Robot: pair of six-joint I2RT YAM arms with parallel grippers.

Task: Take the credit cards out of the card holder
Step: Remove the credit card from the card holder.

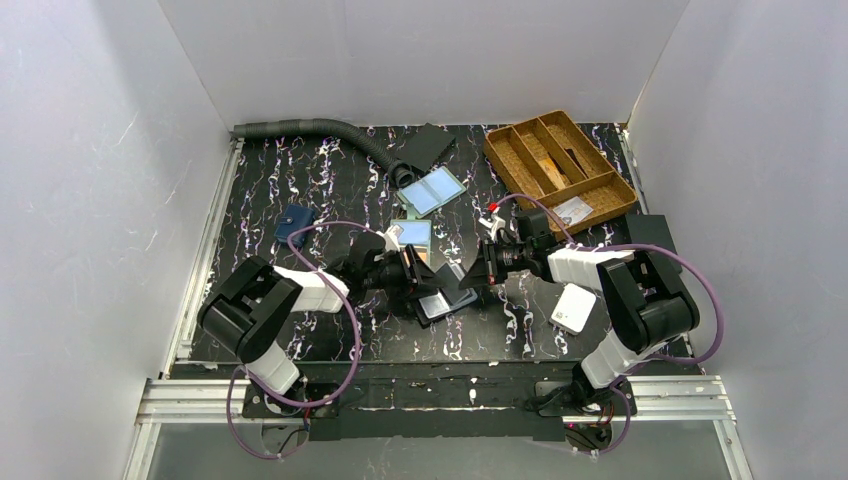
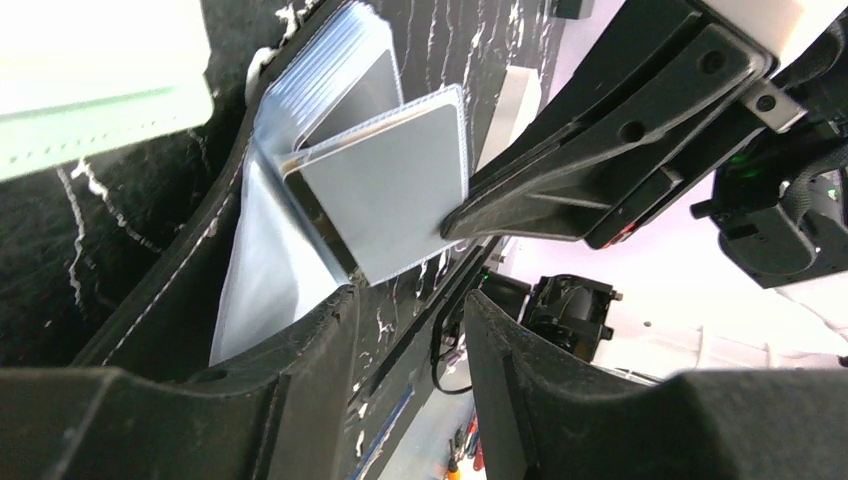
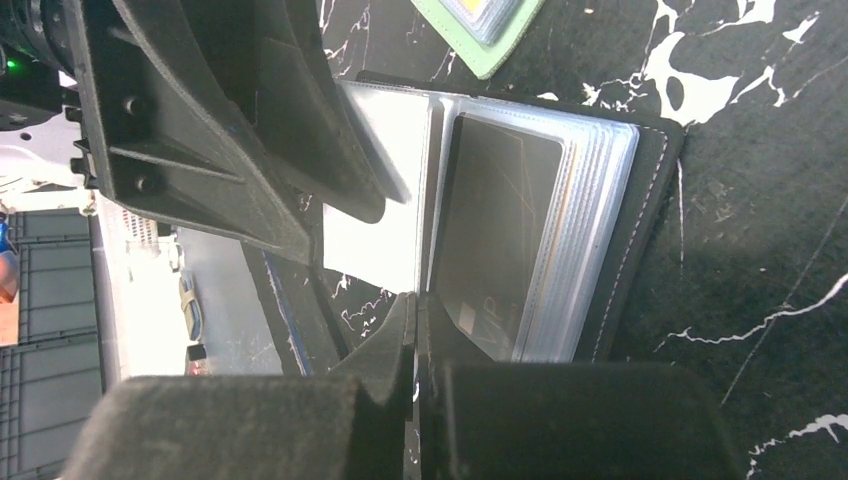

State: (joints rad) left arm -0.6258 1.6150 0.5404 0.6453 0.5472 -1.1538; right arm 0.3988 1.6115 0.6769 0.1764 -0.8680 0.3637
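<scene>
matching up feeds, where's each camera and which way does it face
top: above and behind the arms, looking down at the table; both arms show.
left wrist: looks along the open left gripper at the card holder.
right wrist: looks past the shut right gripper onto the same holder.
shared: each wrist view shows the other gripper; the right one pinches a sleeve.

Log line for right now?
left gripper: open, nothing held | right gripper: shut on sleeve page | black card holder: lying open | dark card: in its pocket

2 arms (image 1: 310, 288), 3 card holders (image 1: 445, 305), 1 navy wallet (image 1: 294, 222), 1 wooden tray (image 1: 497, 155), 1 white box (image 1: 574, 307), 1 hose (image 1: 310, 128)
</scene>
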